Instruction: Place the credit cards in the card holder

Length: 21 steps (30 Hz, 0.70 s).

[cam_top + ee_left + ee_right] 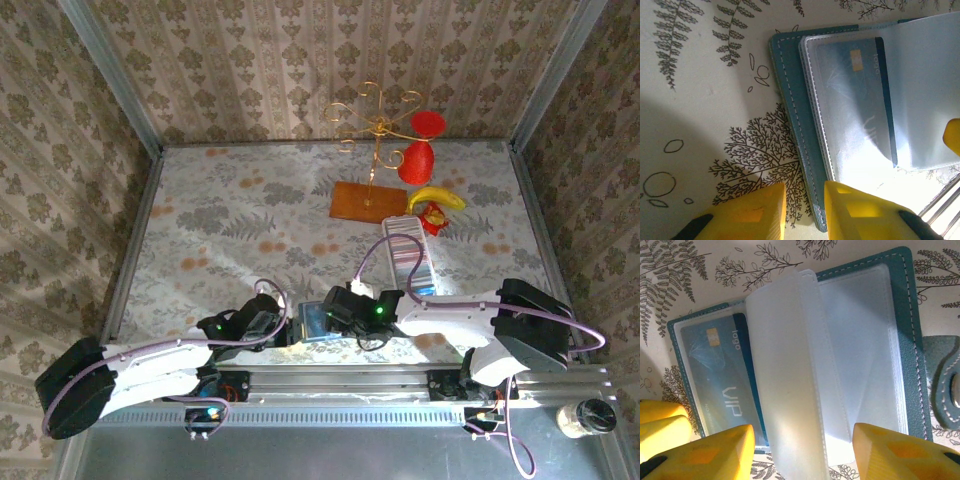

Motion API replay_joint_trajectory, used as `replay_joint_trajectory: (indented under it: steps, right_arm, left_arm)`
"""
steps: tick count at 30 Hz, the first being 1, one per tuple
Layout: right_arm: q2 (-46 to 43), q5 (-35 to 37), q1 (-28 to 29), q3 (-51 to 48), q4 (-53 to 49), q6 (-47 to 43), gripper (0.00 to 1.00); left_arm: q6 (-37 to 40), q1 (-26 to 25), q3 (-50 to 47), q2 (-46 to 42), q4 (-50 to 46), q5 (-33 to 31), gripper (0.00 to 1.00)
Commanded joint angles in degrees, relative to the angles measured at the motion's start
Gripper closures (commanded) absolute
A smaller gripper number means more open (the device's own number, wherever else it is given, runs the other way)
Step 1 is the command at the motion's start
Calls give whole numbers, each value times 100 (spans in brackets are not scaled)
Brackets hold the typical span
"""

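Currently, locate the open card holder (912, 340) between the spread, empty fingers of the right gripper (802, 432), with a blue credit card (720, 385) sleeved inside just beyond one finger. Note left gripper (804, 192) fingers narrowly parted astride the card holder's edge; grip indeterminate.

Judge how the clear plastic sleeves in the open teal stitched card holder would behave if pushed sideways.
The clear plastic sleeves would probably flop: one bundle arches up, bending at the spine. They look glossy, so they are likely slippery to grip. The teal stitched card holder lies flat and looks thin, so it may slide rather than tip.
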Motion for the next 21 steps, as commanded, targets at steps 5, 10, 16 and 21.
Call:
replay_joint_trajectory:
  steps: [5,10,16,21]
  right_arm:
    - [-189,142,60,262,-555,-104,43]
    - [-111,51,69,425,-715,-216,41]
    - [25,-59,77,600,-791,-328,38]
    - [98,-176,86,638,-644,-386,38]
  left_arm:
    - [-83,-82,77,77,60,11,74]
    - [-92,-87,95,104,69,3,74]
    - [-110,-114,95,128,78,-6,75]
    - [-119,-145,104,123,78,-23,75]
